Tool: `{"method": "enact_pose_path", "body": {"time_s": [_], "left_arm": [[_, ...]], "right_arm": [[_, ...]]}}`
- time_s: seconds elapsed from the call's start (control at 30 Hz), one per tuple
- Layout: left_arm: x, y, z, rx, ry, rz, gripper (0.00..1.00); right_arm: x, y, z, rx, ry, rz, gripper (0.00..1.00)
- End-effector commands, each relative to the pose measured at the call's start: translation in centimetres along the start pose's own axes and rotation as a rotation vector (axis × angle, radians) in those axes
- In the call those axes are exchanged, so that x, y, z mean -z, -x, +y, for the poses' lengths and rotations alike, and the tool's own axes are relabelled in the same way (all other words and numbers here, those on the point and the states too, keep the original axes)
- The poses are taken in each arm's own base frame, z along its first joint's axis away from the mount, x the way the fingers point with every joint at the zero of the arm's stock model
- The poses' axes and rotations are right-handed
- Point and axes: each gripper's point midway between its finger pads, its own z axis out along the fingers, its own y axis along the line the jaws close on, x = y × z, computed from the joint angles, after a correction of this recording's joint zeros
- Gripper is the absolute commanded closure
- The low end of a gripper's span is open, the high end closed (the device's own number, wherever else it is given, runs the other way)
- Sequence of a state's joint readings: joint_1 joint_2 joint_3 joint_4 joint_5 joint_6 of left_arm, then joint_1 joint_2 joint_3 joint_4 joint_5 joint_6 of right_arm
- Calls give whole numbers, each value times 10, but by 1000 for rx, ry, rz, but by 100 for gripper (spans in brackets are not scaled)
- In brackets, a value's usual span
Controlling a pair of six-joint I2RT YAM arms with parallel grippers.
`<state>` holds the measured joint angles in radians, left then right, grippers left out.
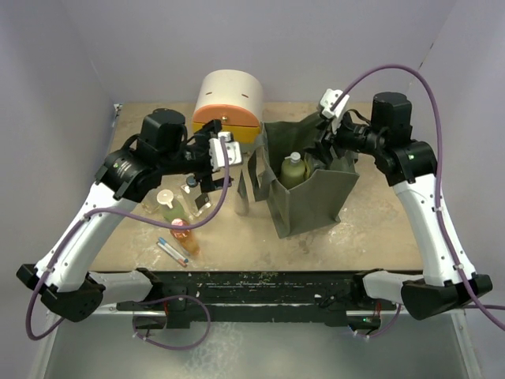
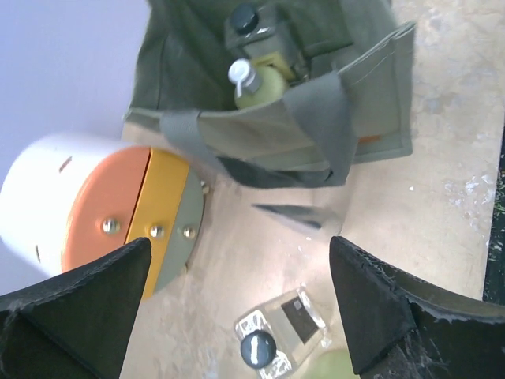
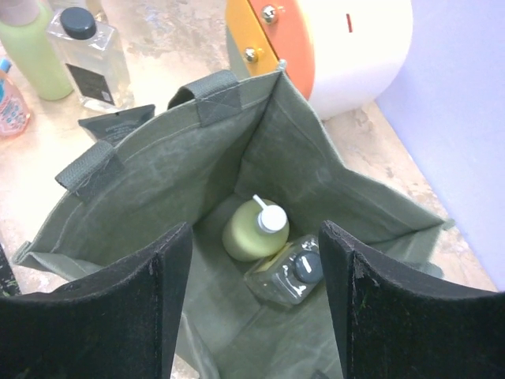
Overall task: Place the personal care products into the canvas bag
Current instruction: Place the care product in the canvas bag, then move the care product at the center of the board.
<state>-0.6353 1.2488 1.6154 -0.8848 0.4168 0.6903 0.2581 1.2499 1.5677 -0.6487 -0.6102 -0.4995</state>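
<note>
The canvas bag (image 1: 312, 201), right of centre, holds a pump bottle (image 1: 293, 168) and a clear square bottle (image 3: 292, 272) as the right gripper (image 3: 254, 237) hangs spread and empty above it, while the left gripper (image 2: 239, 245), also spread, hovers over a second square bottle (image 2: 280, 332) at left, likely its next pick, needing descent and squeeze.

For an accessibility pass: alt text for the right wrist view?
Seen between the fingers of the open right gripper, the olive canvas bag holds a pale green pump bottle and a clear black-capped bottle. Beyond it stand a round drawer unit and another clear bottle.
</note>
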Motion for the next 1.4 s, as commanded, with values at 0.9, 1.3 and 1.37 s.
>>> {"method": "enact_pose_path", "body": {"time_s": [0.9,1.3,1.37], "left_arm": [[74,-163,34,546,459,325,1],[112,-186,38,704,612,338,0],[113,-189,39,715,620,341,0]], "right_arm": [[91,-7,-28,5,-353,53,0],[91,3,-12,-48,-262,42,0],[87,6,-5,-69,-218,24,0]]}}
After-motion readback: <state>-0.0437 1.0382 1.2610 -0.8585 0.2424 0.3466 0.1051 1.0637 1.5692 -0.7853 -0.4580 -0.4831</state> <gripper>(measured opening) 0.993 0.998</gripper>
